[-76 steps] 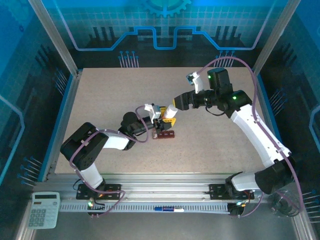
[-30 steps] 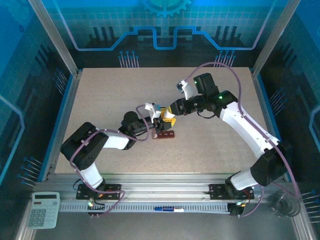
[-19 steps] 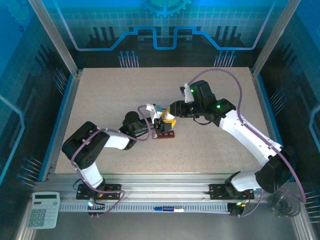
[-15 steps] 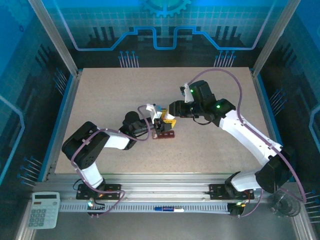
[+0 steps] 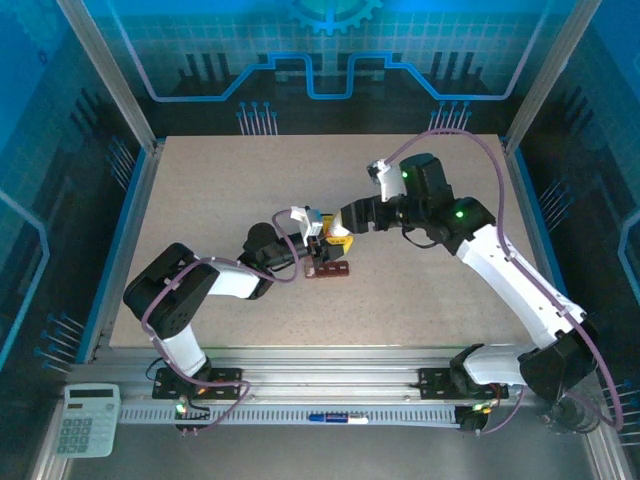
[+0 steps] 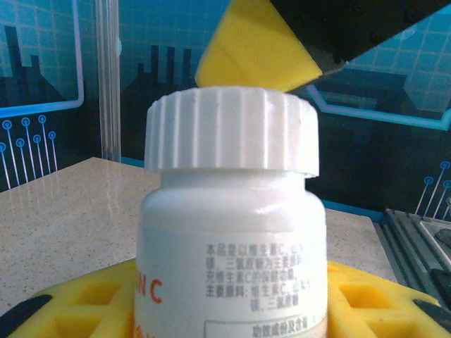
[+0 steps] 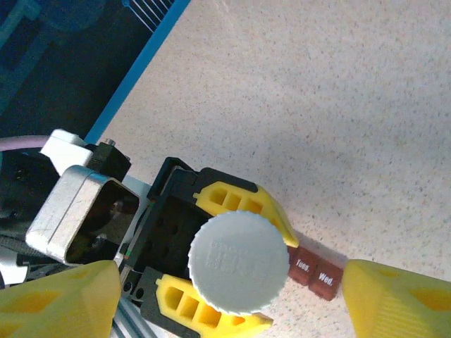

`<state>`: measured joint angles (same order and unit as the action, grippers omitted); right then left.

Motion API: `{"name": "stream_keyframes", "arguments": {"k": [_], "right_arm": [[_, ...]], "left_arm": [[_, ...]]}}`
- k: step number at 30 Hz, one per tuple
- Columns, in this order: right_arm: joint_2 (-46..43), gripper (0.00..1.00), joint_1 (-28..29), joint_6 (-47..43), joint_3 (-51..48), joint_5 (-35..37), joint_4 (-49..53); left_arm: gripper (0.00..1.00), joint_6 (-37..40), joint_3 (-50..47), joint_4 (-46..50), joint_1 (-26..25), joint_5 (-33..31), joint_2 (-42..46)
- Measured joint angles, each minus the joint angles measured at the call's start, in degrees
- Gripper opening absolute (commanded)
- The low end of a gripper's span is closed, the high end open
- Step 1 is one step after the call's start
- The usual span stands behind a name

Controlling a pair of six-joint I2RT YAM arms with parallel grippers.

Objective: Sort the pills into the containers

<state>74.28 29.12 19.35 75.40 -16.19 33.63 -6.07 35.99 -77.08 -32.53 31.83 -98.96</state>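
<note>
While the white bottle (image 6: pixel 232 232) is clamped upright in the left end effector (image 7: pixel 232 264), its ribbed cap seated, no pill is seen dispensed; sorting is judged barely begun. Right end effector (image 5: pixel 340 232): fingers spread wide over the cap, nothing gripped. Containers (image 7: pixel 316 271): on the bench (image 5: pixel 430 300), just beside the left end effector, partly hidden. Open bench is left all round, with the edges well apart.

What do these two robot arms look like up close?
The left arm and right arm are jointed white-and-black tubes, each trailed by a looping purple cable. Green lights glow on the right one. The left pincer and right pincer have chunky yellow fingers with square hollows.
</note>
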Motion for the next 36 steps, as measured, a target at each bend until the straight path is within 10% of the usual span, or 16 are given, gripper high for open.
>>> {"name": "stream_keyframes", "arguments": {"k": [19,36], "right_arm": [[7.89,0.74,-3.06,-13.27,3.91,-11.74,2.03],[9.31,0.41,-2.93,-13.0,4.15,-12.37,3.23]], "left_arm": [[0.0,0.0,0.0,0.0,0.0,0.17,0.0],[0.0,-0.02,-0.02,0.42,0.0,0.11,0.02]]}}
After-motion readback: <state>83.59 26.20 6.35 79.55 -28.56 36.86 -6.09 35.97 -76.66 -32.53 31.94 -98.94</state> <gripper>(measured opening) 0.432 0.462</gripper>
